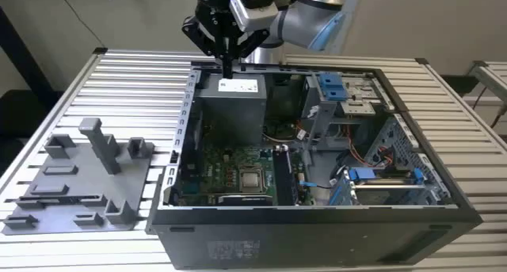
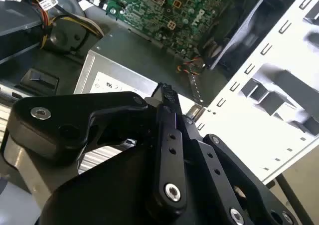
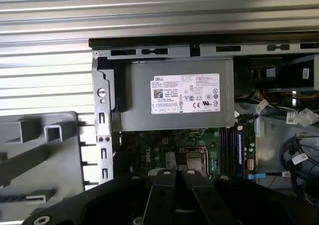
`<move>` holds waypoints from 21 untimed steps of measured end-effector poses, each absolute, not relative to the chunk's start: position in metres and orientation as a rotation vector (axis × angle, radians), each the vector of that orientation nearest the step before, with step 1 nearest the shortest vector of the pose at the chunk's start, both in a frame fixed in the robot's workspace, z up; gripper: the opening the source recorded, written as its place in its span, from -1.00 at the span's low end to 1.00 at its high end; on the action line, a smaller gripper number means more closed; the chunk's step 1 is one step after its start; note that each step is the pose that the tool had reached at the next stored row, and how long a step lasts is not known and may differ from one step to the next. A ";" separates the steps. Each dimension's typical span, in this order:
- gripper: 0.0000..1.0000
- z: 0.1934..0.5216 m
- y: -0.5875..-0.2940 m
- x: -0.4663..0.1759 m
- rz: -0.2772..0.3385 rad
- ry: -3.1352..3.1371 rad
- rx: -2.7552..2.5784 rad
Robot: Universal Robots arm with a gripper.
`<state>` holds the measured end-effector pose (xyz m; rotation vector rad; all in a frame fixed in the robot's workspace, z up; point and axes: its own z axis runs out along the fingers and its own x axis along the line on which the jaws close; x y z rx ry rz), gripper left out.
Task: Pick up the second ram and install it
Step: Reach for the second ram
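Note:
My gripper [image 1: 227,69] hangs from the arm above the back edge of the open computer case [image 1: 317,215], over the grey power supply [image 1: 231,100]. Its black fingers are pressed together, shut, and I see nothing between them in either wrist view [image 2: 164,91] [image 3: 174,173]. The green motherboard [image 1: 225,171] lies on the case floor beyond the power supply [image 3: 174,95], with its long black sockets [image 1: 283,174] [image 3: 232,147] beside the processor [image 1: 252,180]. The second ram is in its holder on the grey tray.
A grey plastic tray [image 1: 79,209] with upright blocks sits on the slatted metal table [image 1: 135,82] at the exterior view's left of the case. Blue drive brackets [image 1: 333,88] and loose cables [image 1: 317,186] fill the case's other side.

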<state>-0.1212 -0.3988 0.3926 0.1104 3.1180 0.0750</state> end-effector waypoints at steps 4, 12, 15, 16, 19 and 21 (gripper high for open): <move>-0.79 0.393 -0.399 -0.121 0.075 3.118 0.110; -0.79 0.393 -0.399 -0.122 0.075 3.118 0.111; -0.79 0.393 -0.399 -0.125 0.075 3.118 0.110; -0.79 0.393 -0.399 -0.126 0.075 3.118 0.110; -0.79 0.393 -0.399 -0.131 0.075 3.118 0.110; -0.79 0.393 -0.399 -0.134 0.075 3.119 0.110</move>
